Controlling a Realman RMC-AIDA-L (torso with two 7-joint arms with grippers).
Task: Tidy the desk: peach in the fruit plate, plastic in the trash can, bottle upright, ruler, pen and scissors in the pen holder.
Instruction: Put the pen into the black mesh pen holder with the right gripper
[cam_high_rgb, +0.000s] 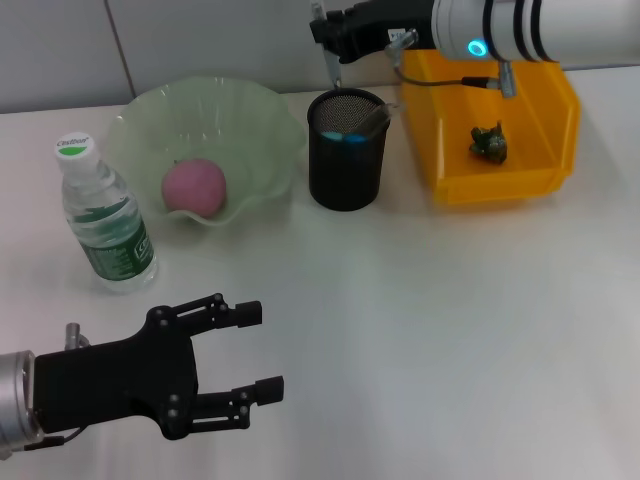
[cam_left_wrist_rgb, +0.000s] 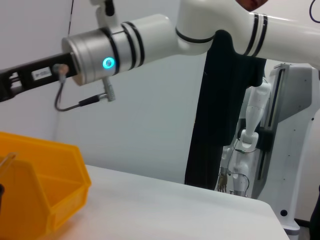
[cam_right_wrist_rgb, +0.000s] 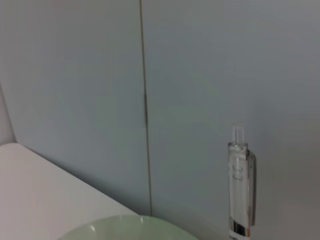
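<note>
At the top centre of the head view, the right gripper (cam_high_rgb: 330, 45) is pinching a pen (cam_high_rgb: 332, 68), hanging upright just above the pen holder (cam_high_rgb: 345, 150). The left gripper (cam_high_rgb: 255, 352) is idling open, lower left.

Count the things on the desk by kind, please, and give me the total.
Bottle: 1
Fruit plate: 1
Peach: 1
Pen holder: 1
Yellow bin: 1
Crumpled plastic: 1
Total: 6, not counting what stands inside the pen holder.
</note>
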